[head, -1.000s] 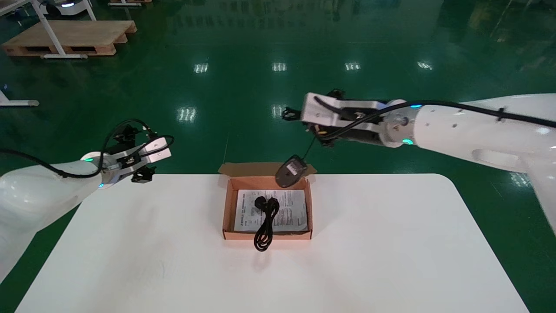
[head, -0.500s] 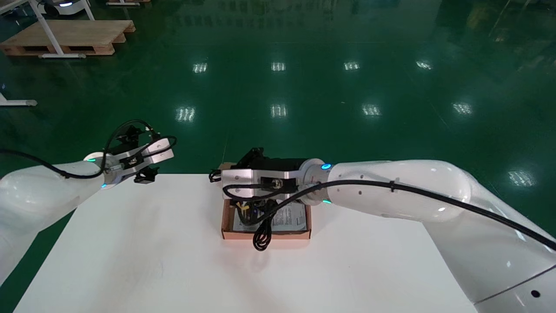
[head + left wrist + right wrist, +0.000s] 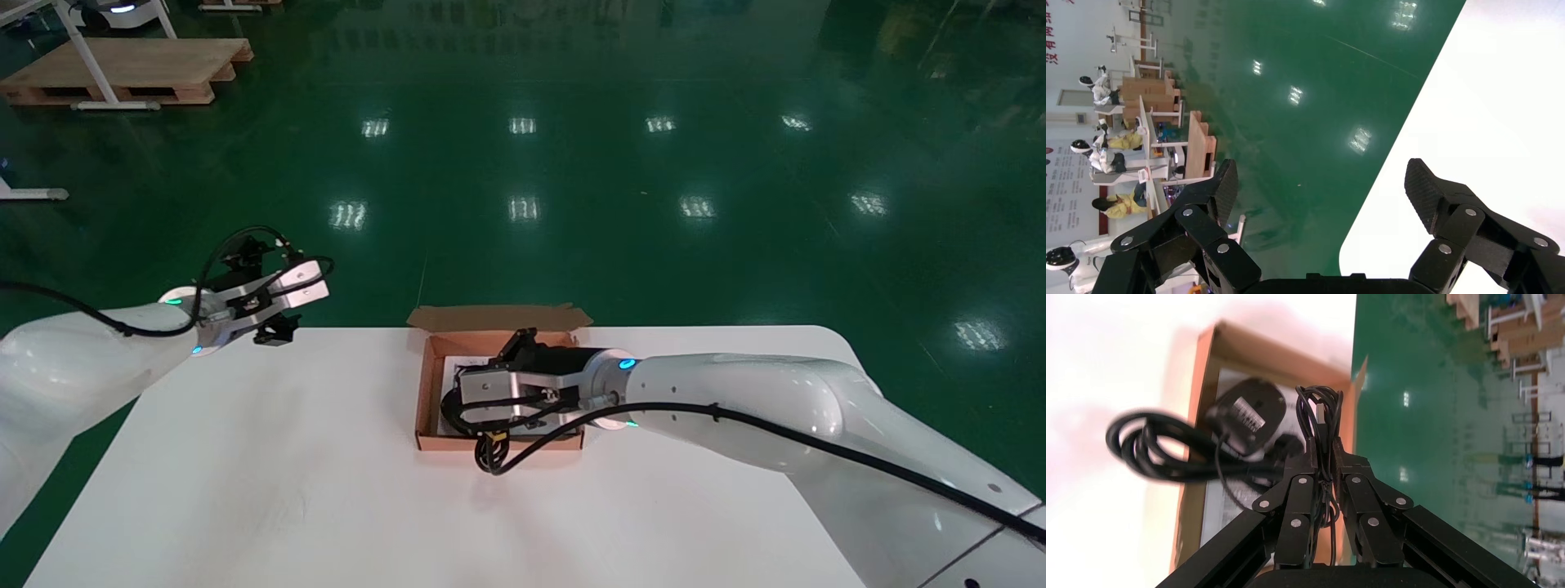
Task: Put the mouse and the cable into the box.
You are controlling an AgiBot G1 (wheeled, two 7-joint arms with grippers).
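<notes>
floor: glossy green, ceiling-light glare spots | far left: wooden pallet | foreground: white table

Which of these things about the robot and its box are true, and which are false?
1. The mouse lies inside the box with its label side up. True.
2. The right gripper has its jaws wide open. False: they are shut on the mouse's thin cord.
3. The thick black cable is all inside the box. False: one end hangs over the box's near wall onto the table.
4. The left gripper is open and holds nothing. True.
</notes>
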